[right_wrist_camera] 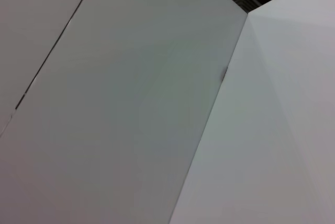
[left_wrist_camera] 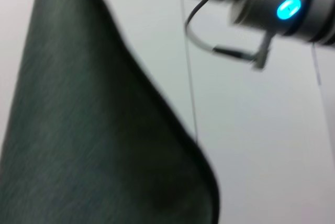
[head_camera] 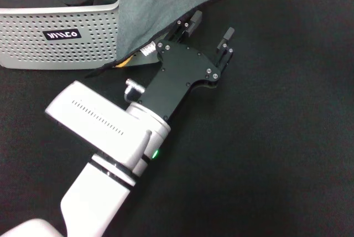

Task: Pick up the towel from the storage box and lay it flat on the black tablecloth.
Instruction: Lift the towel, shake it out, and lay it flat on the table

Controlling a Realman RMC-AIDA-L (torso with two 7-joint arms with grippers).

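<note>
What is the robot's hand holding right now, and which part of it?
The left hand holds nothing: it is open, at the edge of the towel. The towel hangs from above the picture, so what holds it up cannot be told.

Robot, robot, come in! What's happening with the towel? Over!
Left gripper open over the black tablecloth, beside the box. Towel grey side out, hanging in front of the box corner, not flat yet. Right gripper out of view. Over.

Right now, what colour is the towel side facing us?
Grey, with a black edge, on the towel; clearest in the head view.
</note>
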